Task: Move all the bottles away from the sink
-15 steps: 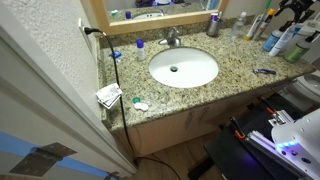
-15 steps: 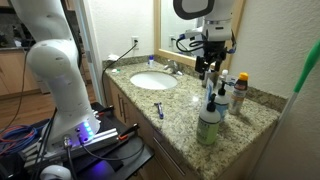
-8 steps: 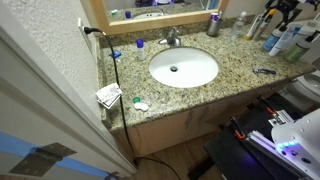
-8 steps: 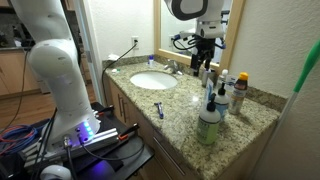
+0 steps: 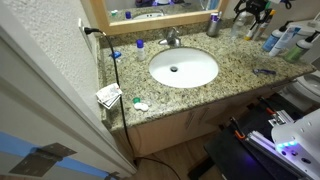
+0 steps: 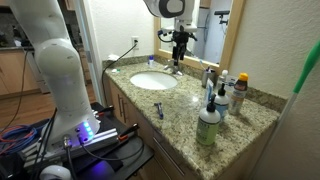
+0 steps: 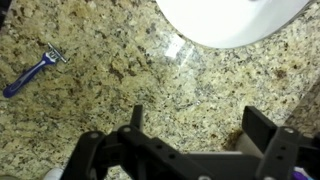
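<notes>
Several bottles stand in a cluster on the granite counter to one side of the white sink (image 5: 183, 67); they show in both exterior views (image 5: 279, 39) (image 6: 222, 98). A green-tinted bottle (image 6: 209, 123) stands nearest the counter's front. A metal cup-shaped container (image 5: 213, 25) stands by the mirror between the faucet (image 5: 172, 38) and the cluster. My gripper (image 5: 248, 12) (image 6: 181, 42) hangs above the counter between sink and bottles. In the wrist view the gripper (image 7: 198, 125) is open and empty over bare granite, with the sink rim (image 7: 225, 20) at the top.
A blue razor (image 5: 264, 71) (image 7: 35, 70) lies on the counter near the front edge. A blue cap (image 5: 138, 43) sits left of the faucet. Papers (image 5: 109, 95) lie at the counter's far corner. The mirror and wall close in the back.
My gripper has moved away from the bottle cluster toward the sink and faucet, staying open and empty. The bottles have not moved.
</notes>
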